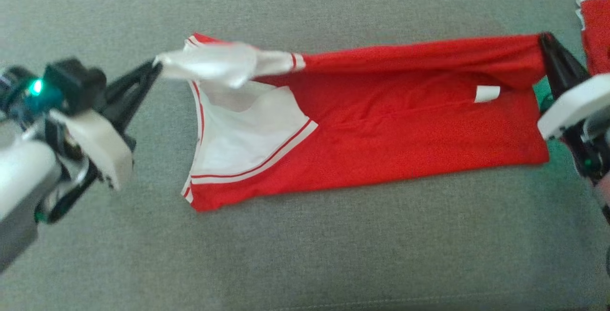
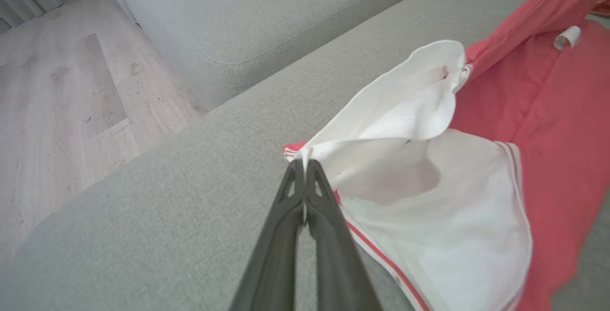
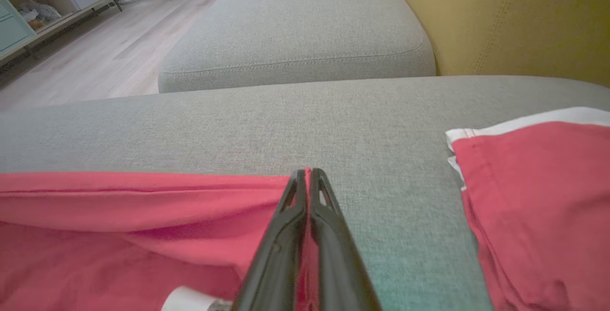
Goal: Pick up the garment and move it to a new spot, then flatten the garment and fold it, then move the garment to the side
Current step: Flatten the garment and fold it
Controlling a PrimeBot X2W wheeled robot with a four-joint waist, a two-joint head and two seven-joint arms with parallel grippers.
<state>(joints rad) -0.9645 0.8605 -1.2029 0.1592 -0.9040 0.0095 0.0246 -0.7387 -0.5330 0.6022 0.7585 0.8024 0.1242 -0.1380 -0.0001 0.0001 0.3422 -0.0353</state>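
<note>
While the red and white garment (image 1: pixel 381 125) lies across the middle of the grey cushion (image 1: pixel 305 263) in the head view, its far edge is lifted and pulled taut between both grippers. At 9 o'clock the left gripper (image 1: pixel 155 65) has its fingers pressed together on the white collar end. At 2 o'clock the right gripper (image 1: pixel 544 39) pinches the red hem corner. A white label (image 1: pixel 487 93) sits near that corner, and a second red garment (image 1: pixel 595 30) lies apart at the 2 o'clock edge.

From the left wrist, the two dark fingers meet with white fabric clamped at their tips, and the garment runs off toward 2 o'clock. A wooden floor (image 2: pixel 71 87) shows at 10 o'clock and another cushion (image 2: pixel 262 15) at 12.

From the right wrist, the fingers are closed on the red edge, with the cloth stretching away toward 8 o'clock. The second red garment rests on the cushion at 4 o'clock, not touching the fingers, and a yellow backrest (image 3: pixel 524 15) rises at 1 o'clock.
</note>
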